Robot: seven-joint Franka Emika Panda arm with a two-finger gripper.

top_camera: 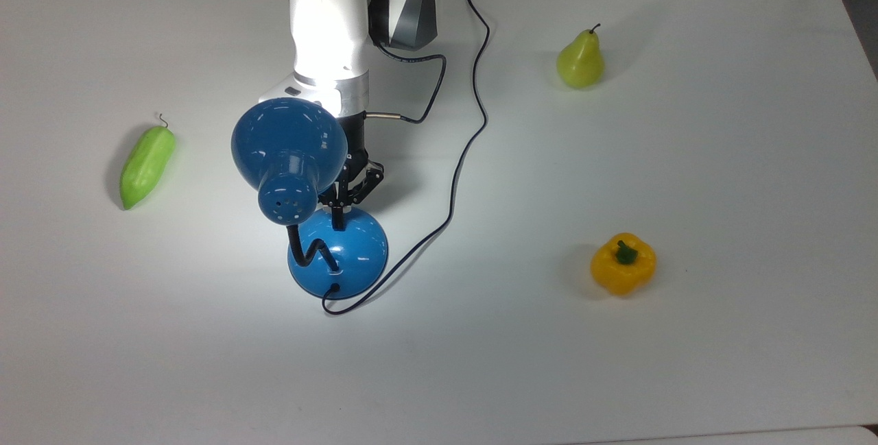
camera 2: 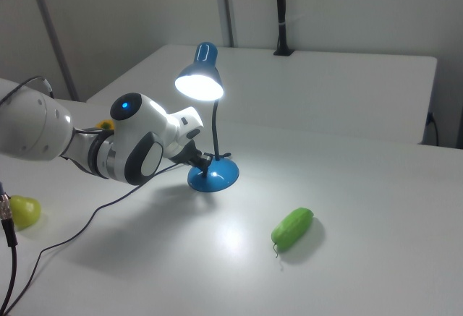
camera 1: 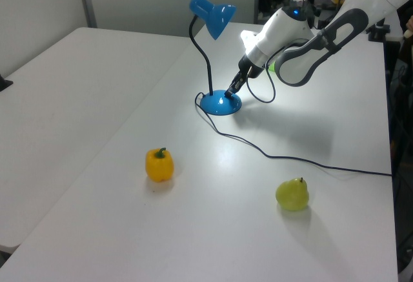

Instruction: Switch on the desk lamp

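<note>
a glossy blue finish is seen on the desk lamp (top_camera: 291, 157), with bright highlights on its domed base. the bench (top_camera: 686, 157) is smooth, matt white. the arm's shell (top_camera: 328, 13) looks like glossy white plastic.

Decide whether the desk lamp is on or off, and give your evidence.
On. The desk lamp shade glows white inside in the right view, and a bright pool lights the table beneath.

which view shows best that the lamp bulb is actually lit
The right view: it looks up into the desk lamp's shade, which glows white. The top view sees the shade's blue back and bright table. The left view shows a glare on the base.
</note>
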